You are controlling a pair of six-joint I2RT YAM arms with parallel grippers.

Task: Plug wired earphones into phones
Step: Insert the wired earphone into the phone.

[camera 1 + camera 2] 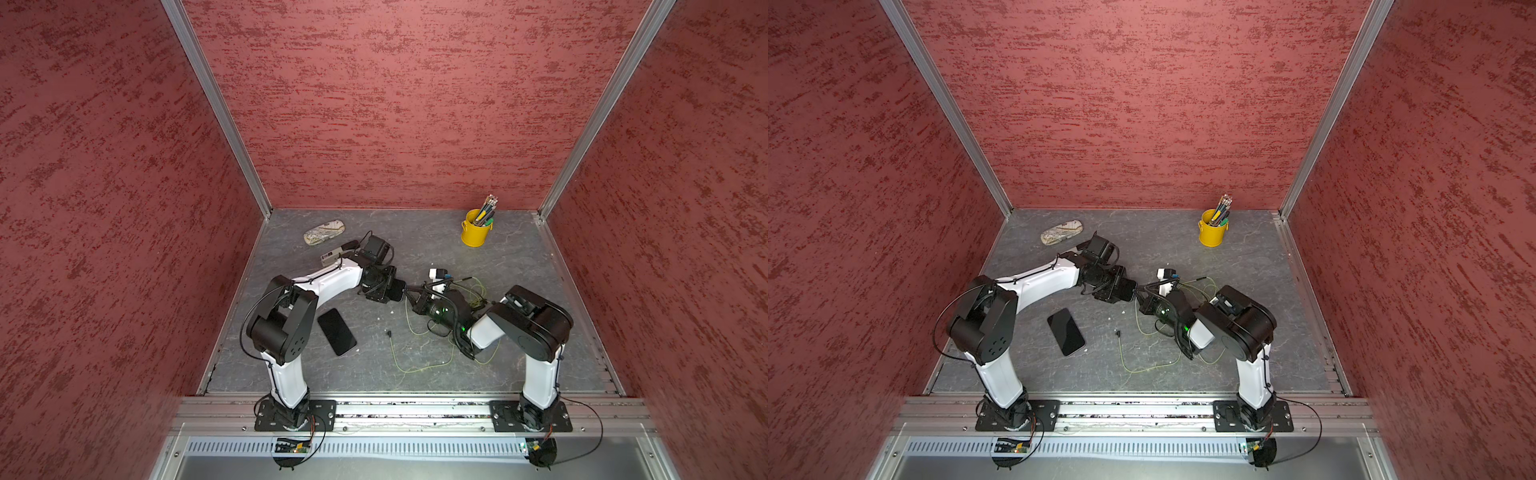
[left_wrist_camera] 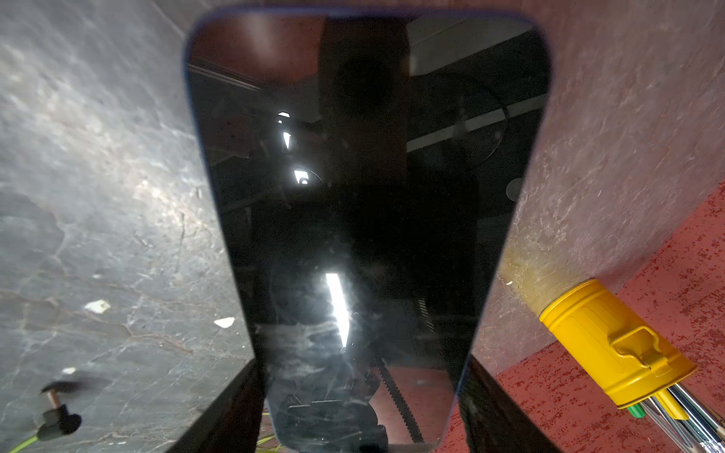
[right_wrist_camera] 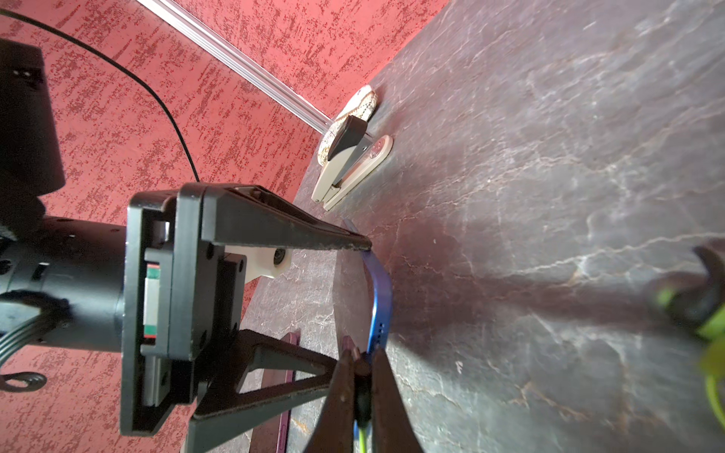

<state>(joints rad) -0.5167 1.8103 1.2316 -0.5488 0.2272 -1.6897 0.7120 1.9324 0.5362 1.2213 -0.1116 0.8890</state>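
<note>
My left gripper (image 2: 363, 362) is shut on the long sides of a blue-edged phone (image 2: 365, 196), held above the table at mid-floor (image 1: 398, 289). My right gripper (image 3: 361, 361) is shut on the black plug (image 3: 361, 388) of one set of yellow-green earphones, with the plug's tip against the phone's bottom edge (image 3: 380, 310). Whether it is seated I cannot tell. Its cable (image 1: 473, 291) lies tangled behind the right wrist. A second phone (image 1: 336, 331) lies flat near the left arm. Another plug (image 1: 389, 333) lies loose, with its cable (image 1: 415, 368) curling toward the front.
A yellow bucket of pens (image 1: 476, 228) stands at the back right. A patterned case (image 1: 324, 232) and a stapler (image 1: 332, 257) lie at the back left, close behind the left wrist. Red walls close in three sides.
</note>
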